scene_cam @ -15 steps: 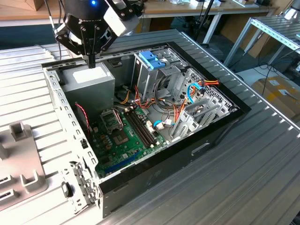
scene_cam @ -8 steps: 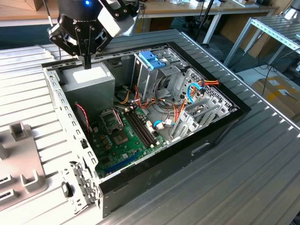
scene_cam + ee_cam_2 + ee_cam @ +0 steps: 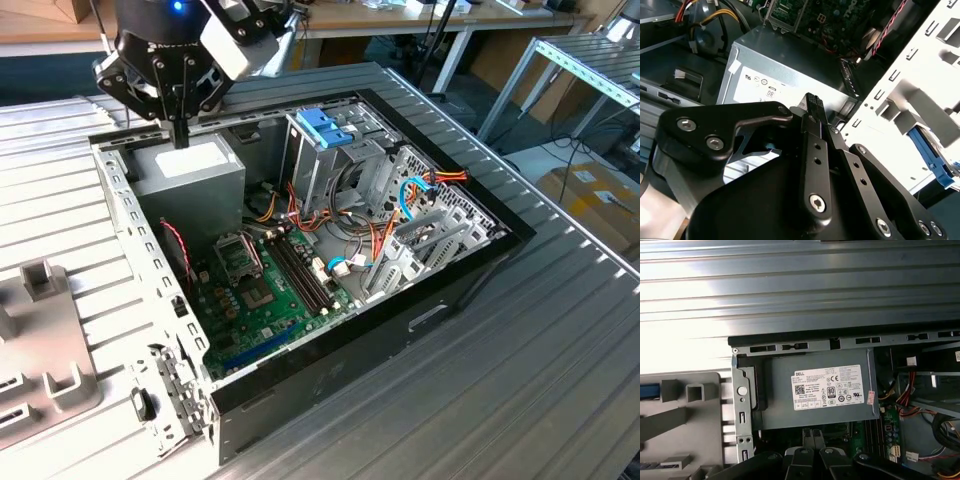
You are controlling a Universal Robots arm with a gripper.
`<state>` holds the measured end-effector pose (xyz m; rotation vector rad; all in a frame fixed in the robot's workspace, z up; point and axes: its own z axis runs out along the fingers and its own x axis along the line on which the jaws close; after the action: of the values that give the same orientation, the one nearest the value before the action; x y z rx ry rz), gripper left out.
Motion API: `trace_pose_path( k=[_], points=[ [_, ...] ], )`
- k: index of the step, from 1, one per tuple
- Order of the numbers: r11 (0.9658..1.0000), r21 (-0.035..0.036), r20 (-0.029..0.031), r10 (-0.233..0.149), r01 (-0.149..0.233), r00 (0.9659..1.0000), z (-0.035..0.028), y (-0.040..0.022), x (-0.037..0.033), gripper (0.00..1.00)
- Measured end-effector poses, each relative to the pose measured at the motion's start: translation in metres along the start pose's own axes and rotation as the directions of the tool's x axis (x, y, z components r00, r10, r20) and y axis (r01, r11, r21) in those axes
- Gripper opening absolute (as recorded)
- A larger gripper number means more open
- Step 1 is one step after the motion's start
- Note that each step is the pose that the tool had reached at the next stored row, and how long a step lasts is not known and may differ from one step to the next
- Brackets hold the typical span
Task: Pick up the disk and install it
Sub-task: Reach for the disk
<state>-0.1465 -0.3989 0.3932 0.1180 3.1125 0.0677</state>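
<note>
The gripper (image 3: 180,135) hangs just above the power supply (image 3: 190,172), fingers closed together, holding nothing. The disk (image 3: 927,150), judged by its blue rail, lies beyond the case wall (image 3: 920,75) beside the gripper. Risk: closed fingers cannot straddle the disk; a low traverse would strike the case wall.

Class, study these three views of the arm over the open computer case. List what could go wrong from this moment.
1. The end effector hangs close above the grey power-supply box; a straight descent could strike its top.
2. Loose orange and blue cables lie beside the metal cage with the blue top; they could snag anything moved there.
3. The case's perforated side wall stands near the end effector; a sideways move might clip it.
</note>
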Motion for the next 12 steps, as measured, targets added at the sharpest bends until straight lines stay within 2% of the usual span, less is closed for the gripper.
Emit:
trace_pose_path(
  k=[12],
  points=[
    [1.0000,0.0000,0.0001,0.000,0.000,1.0000,-0.0002,-0.0008,0.0110,0.11]
  ],
)
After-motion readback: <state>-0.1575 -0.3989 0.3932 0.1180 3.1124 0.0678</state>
